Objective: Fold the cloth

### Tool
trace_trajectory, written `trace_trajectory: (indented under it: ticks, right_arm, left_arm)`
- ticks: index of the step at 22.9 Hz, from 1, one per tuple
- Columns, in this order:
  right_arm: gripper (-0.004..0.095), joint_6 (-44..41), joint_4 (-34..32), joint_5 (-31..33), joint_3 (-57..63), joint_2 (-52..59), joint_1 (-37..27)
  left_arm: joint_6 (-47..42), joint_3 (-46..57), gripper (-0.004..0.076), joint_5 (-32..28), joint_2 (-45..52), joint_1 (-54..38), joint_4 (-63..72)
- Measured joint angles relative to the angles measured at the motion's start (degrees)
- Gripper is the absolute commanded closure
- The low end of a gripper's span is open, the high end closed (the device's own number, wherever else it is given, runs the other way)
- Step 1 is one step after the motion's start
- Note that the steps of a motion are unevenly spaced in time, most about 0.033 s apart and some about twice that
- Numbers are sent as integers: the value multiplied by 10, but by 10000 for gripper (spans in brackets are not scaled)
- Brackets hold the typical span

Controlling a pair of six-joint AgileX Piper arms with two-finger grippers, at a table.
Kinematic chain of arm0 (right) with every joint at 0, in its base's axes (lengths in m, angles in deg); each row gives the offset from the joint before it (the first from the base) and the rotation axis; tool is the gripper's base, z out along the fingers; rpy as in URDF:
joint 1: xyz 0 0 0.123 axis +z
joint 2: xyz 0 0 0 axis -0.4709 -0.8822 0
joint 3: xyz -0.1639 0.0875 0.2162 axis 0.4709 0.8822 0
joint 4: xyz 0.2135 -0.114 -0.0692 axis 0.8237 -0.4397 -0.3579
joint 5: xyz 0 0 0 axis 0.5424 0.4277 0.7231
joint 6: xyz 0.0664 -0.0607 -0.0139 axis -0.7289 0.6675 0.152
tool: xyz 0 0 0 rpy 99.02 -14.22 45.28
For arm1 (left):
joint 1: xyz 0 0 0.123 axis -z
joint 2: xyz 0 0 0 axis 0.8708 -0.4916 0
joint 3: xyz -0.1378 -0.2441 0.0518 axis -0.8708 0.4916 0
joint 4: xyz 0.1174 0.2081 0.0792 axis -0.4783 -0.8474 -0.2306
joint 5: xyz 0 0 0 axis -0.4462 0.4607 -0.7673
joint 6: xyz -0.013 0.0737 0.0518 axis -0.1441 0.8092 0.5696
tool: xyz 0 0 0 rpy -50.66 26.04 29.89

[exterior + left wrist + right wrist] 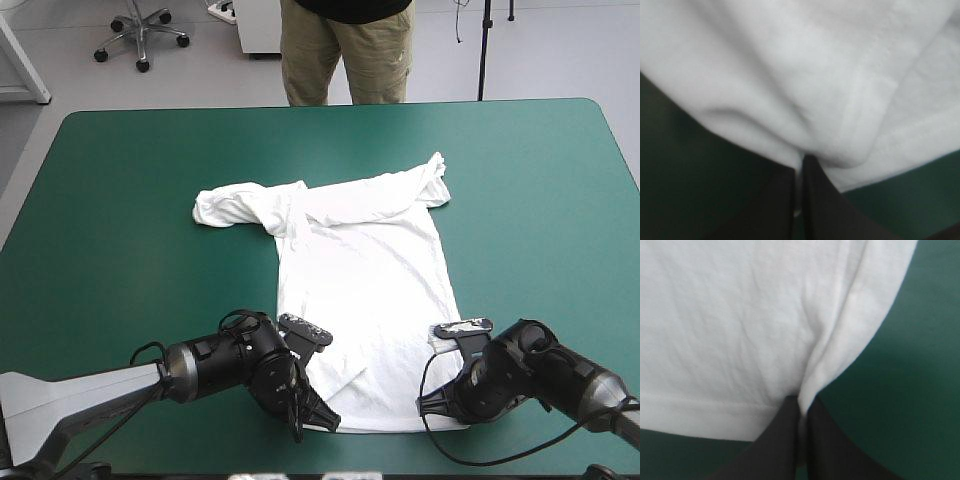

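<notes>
My left pincer (801,164) and right pincer (801,404) each clamp a hem corner of the T-shirt (360,260), which spreads ahead of them.

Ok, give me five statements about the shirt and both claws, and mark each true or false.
1. The shirt lies spread on the table, its hem toward the near edge. True.
2. The left claw hangs open above the shirt. False: it is shut on a corner of the hem.
3. The right claw is shut on the hem's other corner. True.
4. The shirt is already folded into a bundle. False: its body lies in one flat layer, not yet folded.
5. The sleeves lie bunched at the shirt's far end. True.
</notes>
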State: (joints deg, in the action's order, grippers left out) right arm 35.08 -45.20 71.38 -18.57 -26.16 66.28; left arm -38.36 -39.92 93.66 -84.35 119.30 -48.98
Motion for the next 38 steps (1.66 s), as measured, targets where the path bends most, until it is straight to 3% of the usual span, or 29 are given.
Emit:
trace_trajectory:
  ticks: [3, 11, 18, 28, 31, 34, 38]
  right_arm:
    - [925, -9, -12, -21, -31, 4, 1]
    - [925, -21, -234, 9, -315, 18, 1]
    - [925, -14, -356, -18, -495, 11, 1]
    - [925, 79, -399, -82, -739, -65, 1]
    - [925, 126, -409, -103, -859, -111, 2]
    - [925, 176, -385, -129, -977, -153, 2]
    - [925, 230, -321, -166, -1030, -157, 3]
  left_arm:
    - [-22, -22, 733, -8, 0, -4, -84]
    - [-39, -243, 733, 46, 89, -90, -307]
    - [13, -409, 733, 27, 95, -124, -395]
    - [87, -586, 733, -116, 95, -188, -408]
    - [118, -645, 733, -173, 95, -190, -414]
    - [144, -702, 733, -226, 95, -190, -415]
    - [151, -744, 733, -263, 96, -190, -417]
